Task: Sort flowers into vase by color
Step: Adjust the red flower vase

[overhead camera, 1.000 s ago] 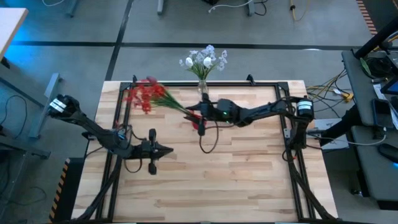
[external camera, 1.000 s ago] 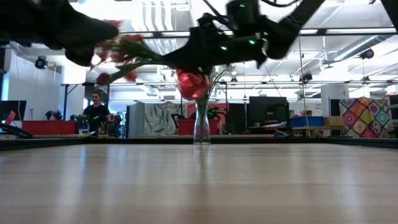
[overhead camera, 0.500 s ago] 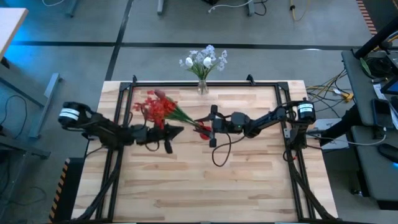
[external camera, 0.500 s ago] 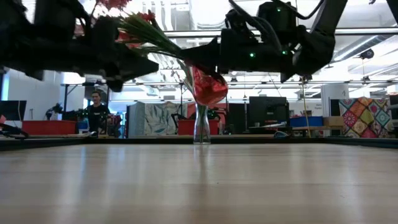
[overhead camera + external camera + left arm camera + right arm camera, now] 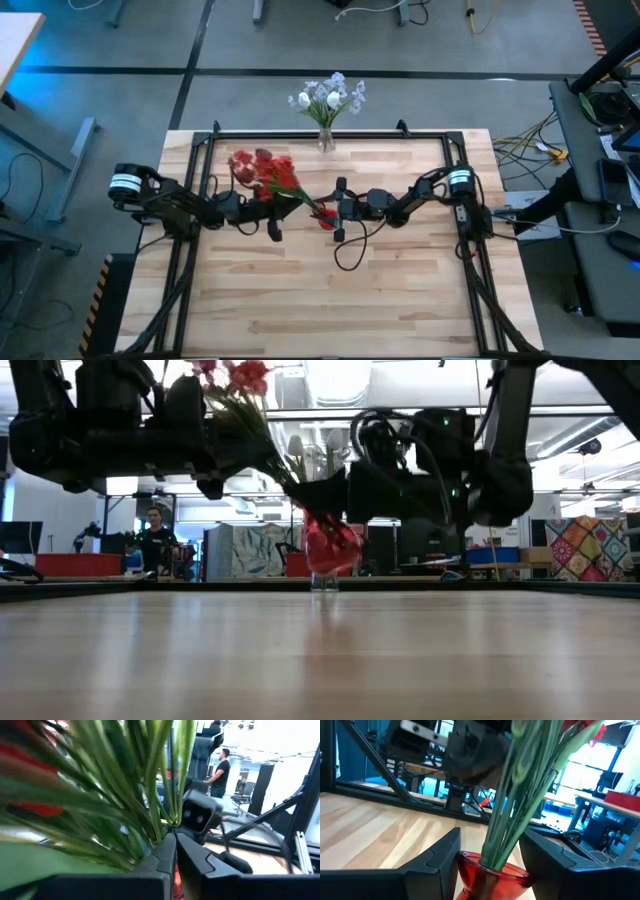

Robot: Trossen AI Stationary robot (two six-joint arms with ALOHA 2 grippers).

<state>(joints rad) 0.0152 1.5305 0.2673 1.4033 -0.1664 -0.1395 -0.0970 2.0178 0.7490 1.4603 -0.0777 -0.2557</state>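
Open lab space behind, with a person [image 5: 155, 538] standing far off; wooden tabletop [image 5: 330, 290] mostly bare. Right end effector [image 5: 337, 208] holds a red vase [image 5: 492, 872] off the tabletop near centre, fingers clamped on either side of its neck. Red flowers [image 5: 262, 172] stand in that vase, stems [image 5: 525, 800] running down into its mouth, blossoms leaning toward the left arm. Left end effector [image 5: 272, 212] sits just beside the stems; its fingers [image 5: 165, 857] are shut, but whether they actually grip the bunch cannot be told. White and pale-blue flowers [image 5: 328, 96] are already in a clear vase [image 5: 325, 140] at the far edge of the tabletop.

Step in hand, by judgement: seating or tidying the red bunch in the red vase, both arms cooperating. Next move likely calls for keeping the vase upright and easing it down onto the tabletop without dragging the stems out.
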